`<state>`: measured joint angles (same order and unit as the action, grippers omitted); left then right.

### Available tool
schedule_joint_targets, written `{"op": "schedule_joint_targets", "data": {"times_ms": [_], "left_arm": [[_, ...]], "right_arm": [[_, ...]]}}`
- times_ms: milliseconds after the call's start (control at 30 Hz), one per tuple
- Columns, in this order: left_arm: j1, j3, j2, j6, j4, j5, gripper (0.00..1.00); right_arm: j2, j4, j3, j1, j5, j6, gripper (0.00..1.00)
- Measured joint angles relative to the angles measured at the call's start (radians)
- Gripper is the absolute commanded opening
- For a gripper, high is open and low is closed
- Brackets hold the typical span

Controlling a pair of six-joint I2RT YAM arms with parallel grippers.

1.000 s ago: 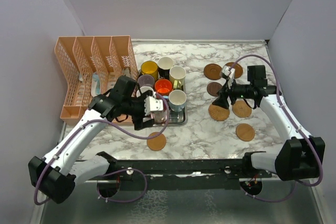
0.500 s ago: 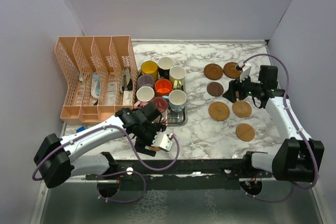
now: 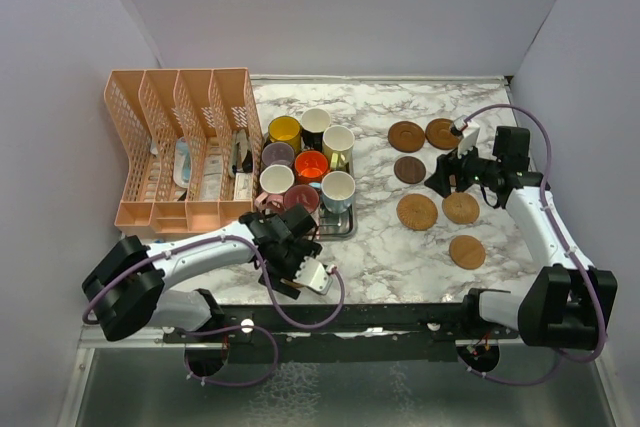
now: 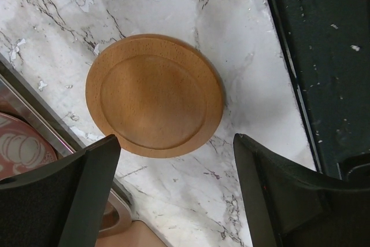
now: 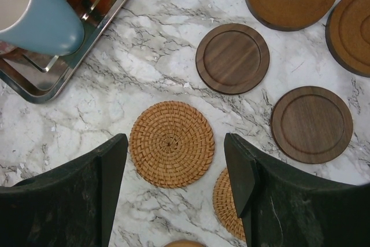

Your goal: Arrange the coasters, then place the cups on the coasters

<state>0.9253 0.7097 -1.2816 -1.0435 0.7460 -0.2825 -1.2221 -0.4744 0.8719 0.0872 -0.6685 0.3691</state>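
Note:
Several cups, among them yellow [image 3: 284,130], orange [image 3: 311,164] and light blue [image 3: 338,187], stand on a steel tray [image 3: 345,224]. Several coasters lie to the right: dark wood ones [image 3: 406,135] and woven ones [image 3: 417,212]. My left gripper [image 3: 290,269] is open low over a tan wooden coaster [image 4: 155,93] by the front edge, which the top view hides. My right gripper [image 3: 440,179] is open above the table. Between its fingers I see a woven coaster [image 5: 171,125], and nothing is held.
An orange mesh file rack [image 3: 170,147] stands at the back left beside the tray. The tray's rim [image 4: 34,122] lies close to my left finger. The dark front rail [image 4: 324,56] runs just beyond the tan coaster. Walls close in both sides.
My left gripper has swung from over the tray down to the tan coaster at the front edge. My right gripper has drawn back to the right from the woven coaster and opened wider.

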Motion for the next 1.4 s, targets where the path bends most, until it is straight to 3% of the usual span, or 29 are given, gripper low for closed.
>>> {"op": "schedule_joint_targets", "data": {"times_ms": [433,800,1100,1400], "left_arm": [[0.005,-0.031,-0.047,-0.053,-0.083,0.045,0.65],[0.05,0.038,-0.136,-0.072,-0.092,0.03,0.59],[0.146,0.199,-0.312,-0.073,-0.138,-0.028,0.55],[0.224,0.476,-0.559,-0.072,-0.158,-0.112,0.53]], "right_arm": [[0.018,0.0,0.0,0.0,-0.001,0.0,0.69],[0.025,0.0,0.0,0.017,0.0,0.0,0.69],[0.038,0.0,0.0,0.033,0.003,-0.007,0.68],[0.04,0.002,0.0,0.08,0.092,-0.039,0.67]]}}
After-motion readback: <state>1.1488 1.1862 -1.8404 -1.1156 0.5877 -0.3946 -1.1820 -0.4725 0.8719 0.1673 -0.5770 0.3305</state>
